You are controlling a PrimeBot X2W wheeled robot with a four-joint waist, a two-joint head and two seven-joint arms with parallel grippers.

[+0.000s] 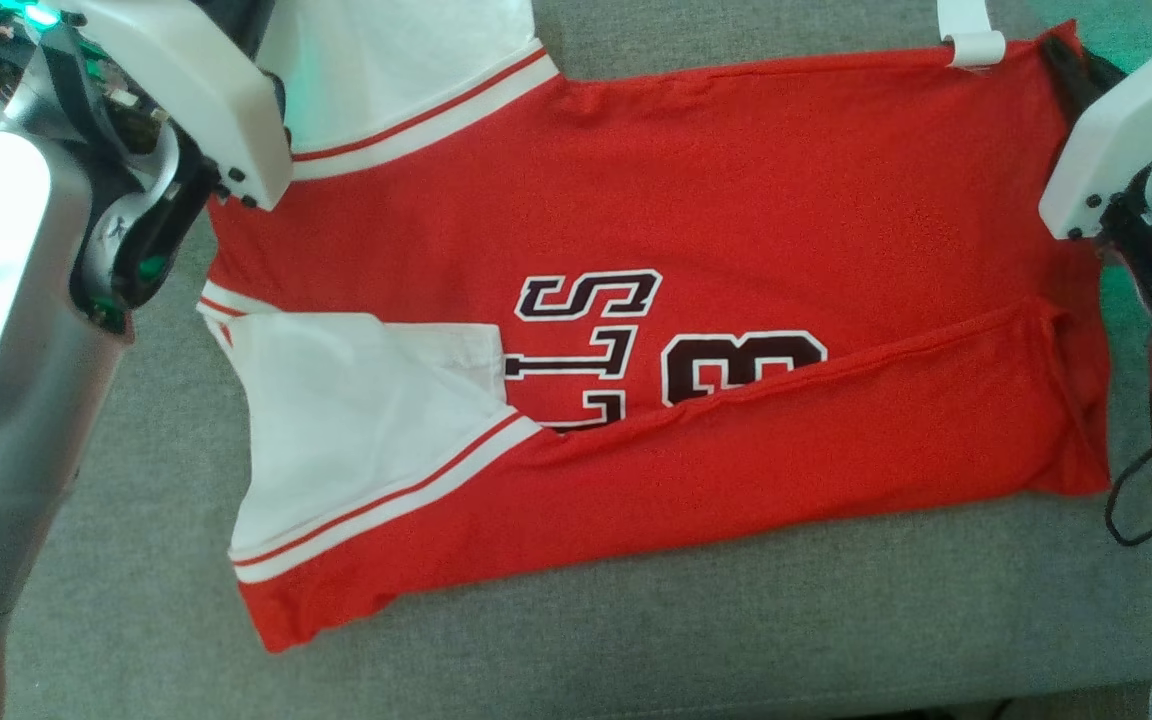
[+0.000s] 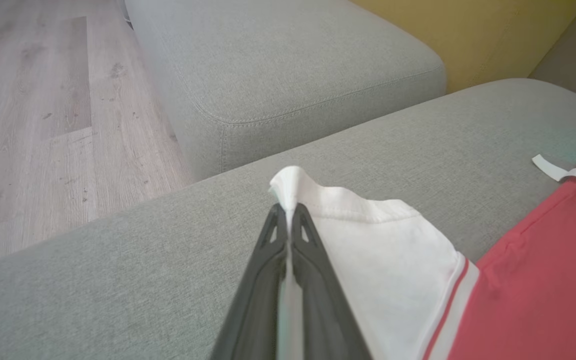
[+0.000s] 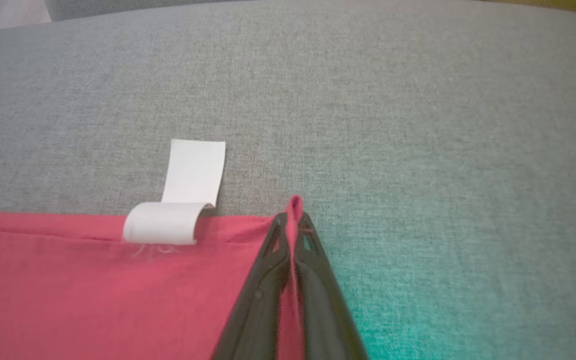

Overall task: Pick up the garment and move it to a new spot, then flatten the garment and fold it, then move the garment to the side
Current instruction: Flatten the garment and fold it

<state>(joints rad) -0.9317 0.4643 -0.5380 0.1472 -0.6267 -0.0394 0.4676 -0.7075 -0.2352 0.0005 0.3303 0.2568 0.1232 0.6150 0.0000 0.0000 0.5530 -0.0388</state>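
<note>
Garment: a red knit garment with white sleeves point(image 1: 736, 200) lies spread lengthwise on a grey woven-fabric cushion point(image 1: 636, 620). In the head view the sleeve end is toward the robot's left and the hem end toward its right.

Fold state: the near long edge point(image 1: 836, 360) is turned up over the front. It covers the lower part of the dark, white-outlined lettering point(image 1: 586, 330) and of the numeral beside it. The near white sleeve point(image 1: 356, 430), trimmed with red-and-white stripes, lies flat on the body of the garment.

Left end effector point(image 2: 288, 212): fingers pressed together, pinching the hemmed edge of the far white sleeve point(image 2: 378, 250). A small peak of white cloth stands just above the fingertips. The sleeve is raised slightly off the cushion at the pinch.

Right end effector point(image 3: 293, 217): fingers pressed together on the far hem corner of the garment. A small nub of red cloth shows above the tips and a strip of red runs down between the fingers.

Other notes: a white rectangular fabric label point(image 3: 195, 170) is sewn to the far edge just beside the right pinch. It curls over and lies out on the bare cushion. The left wrist view also shows a second grey cushion point(image 2: 293, 65), pale wood-plank floor point(image 2: 28, 125) and a yellow wall point(image 2: 468, 30).
</note>
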